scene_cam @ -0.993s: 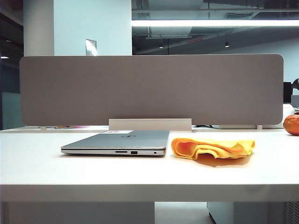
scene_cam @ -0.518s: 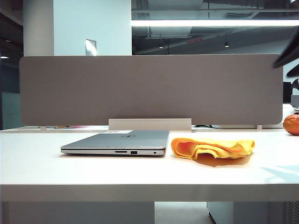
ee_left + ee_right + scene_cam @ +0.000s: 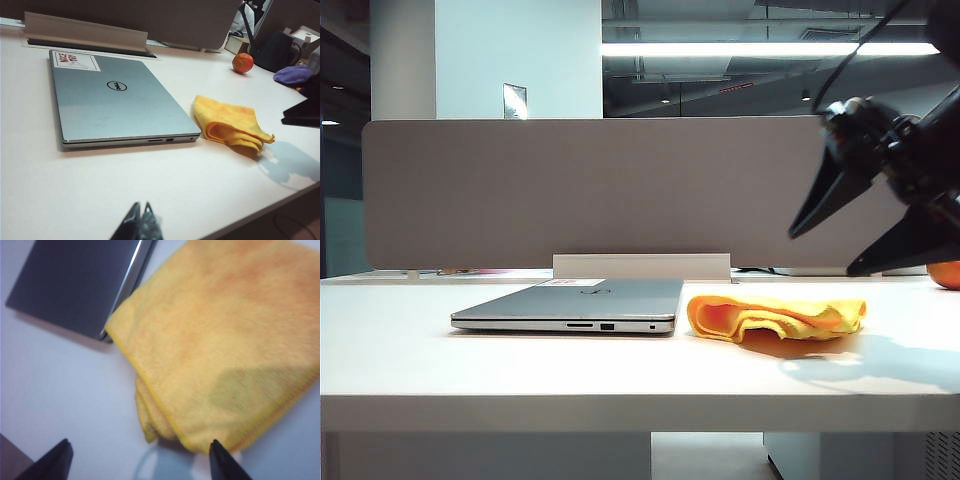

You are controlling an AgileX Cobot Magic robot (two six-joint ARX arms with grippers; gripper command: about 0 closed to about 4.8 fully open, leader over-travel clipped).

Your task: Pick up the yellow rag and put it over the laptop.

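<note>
The rag (image 3: 776, 318) is being seen lying on the white table (image 3: 520, 370) right of centre in the exterior view, its long axis running left to right across the frame, its nearer edge bulging in soft wavy folds. It is a fuzzy yellow-orange cloth, folded over itself, with a stitched hem being shown in the right wrist view (image 3: 220, 340). Just to its left, close but apart, the laptop (image 3: 575, 304) is lying shut and flat, its short side running across the frame and its port edge being turned toward the camera. Its lid is smooth silver-grey metal with rounded corners, a round logo (image 3: 116, 86) and a white sticker (image 3: 75, 60) at a far corner.

The right gripper (image 3: 832, 250) is being held in the air at the right of the exterior view, above the rag's right end and clear of it, its dark tapered fingers (image 3: 820, 200) being spread wide and pointed down-left. The left gripper (image 3: 140, 225) is being glimpsed only at the bottom edge of the left wrist view, over bare table near the laptop's front; its dark tips are lying together. A round orange (image 3: 242, 63) is sitting far back on the table.
</note>
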